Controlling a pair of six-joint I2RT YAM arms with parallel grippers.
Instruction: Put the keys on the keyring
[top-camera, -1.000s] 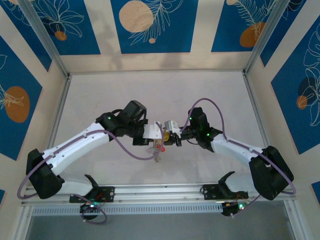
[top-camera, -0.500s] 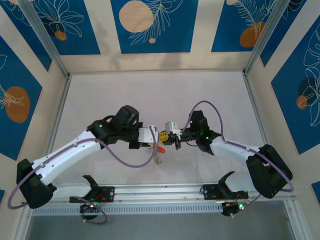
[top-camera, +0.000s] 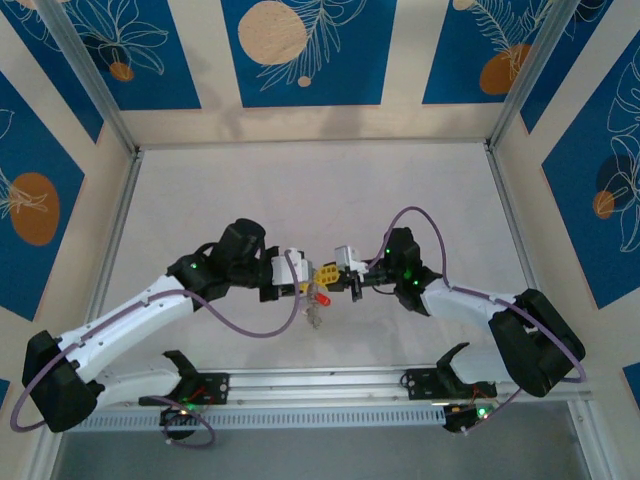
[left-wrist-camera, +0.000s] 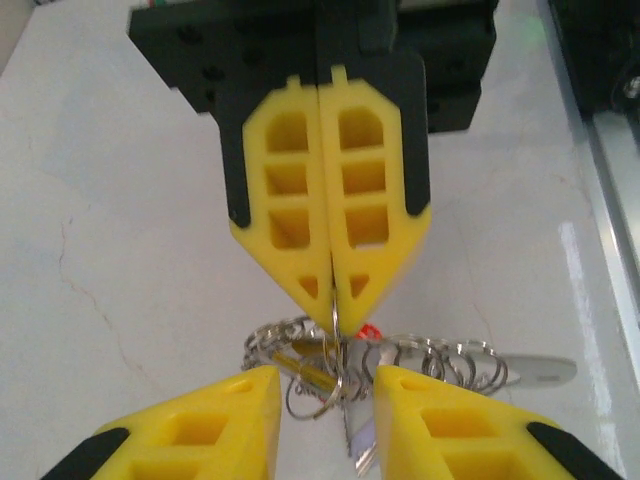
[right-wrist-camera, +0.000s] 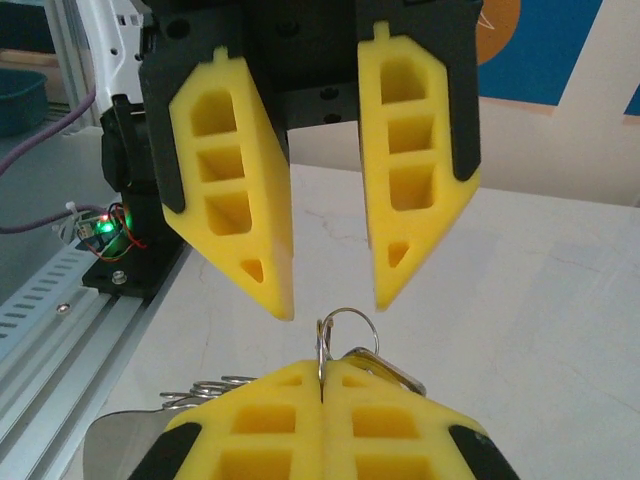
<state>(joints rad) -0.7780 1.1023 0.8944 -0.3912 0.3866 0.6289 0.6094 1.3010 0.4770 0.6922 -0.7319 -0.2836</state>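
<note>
My right gripper (right-wrist-camera: 322, 366) is shut on the keyring (right-wrist-camera: 348, 309), a thin grey wire hoop that stands up from between its fingertips. In the left wrist view that right gripper (left-wrist-camera: 333, 300) points down with the keyring (left-wrist-camera: 340, 354) running out of its tips. Below hangs a bunch of keys (left-wrist-camera: 359, 452) with a red head (left-wrist-camera: 368, 330), a brass piece and several small split rings. My left gripper (left-wrist-camera: 325, 375) is open, one finger on each side of the bunch, touching nothing. From above, the left gripper (top-camera: 310, 284) faces the right gripper (top-camera: 334, 277) tip to tip, the keys (top-camera: 316, 312) dangling under them.
The white table (top-camera: 320, 190) stretches behind the arms, fenced by aluminium rails and blue patterned walls. A metal rail (top-camera: 320, 378) runs along the near edge below the grippers. A purple cable (top-camera: 262, 305) loops under the left arm.
My left arm has drawn back to the left and toward the near edge. The right gripper has shifted slightly nearer, with the key bunch still hanging from it.
</note>
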